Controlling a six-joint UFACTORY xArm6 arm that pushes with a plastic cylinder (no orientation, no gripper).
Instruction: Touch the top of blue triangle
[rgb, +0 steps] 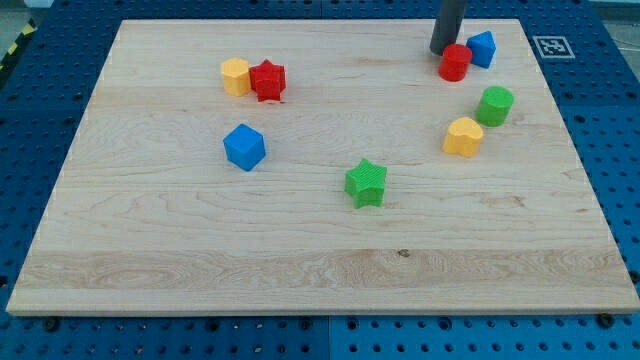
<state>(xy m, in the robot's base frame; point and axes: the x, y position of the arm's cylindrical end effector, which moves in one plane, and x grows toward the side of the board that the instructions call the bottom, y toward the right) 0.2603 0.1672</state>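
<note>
The blue triangle (482, 48) lies near the view's top right of the wooden board (320, 250). A red cylinder (454, 62) touches its left side. My tip (441, 51) comes down from the view's top. It stands just left of the red cylinder, at its upper left edge, and a short way left of the blue triangle, not touching the triangle.
A green cylinder (494, 105) and a yellow heart-shaped block (463, 136) lie below the triangle. A green star (366, 183) sits mid-board. A blue cube (244, 147), a yellow block (235, 76) and a red star (267, 81) lie to the left.
</note>
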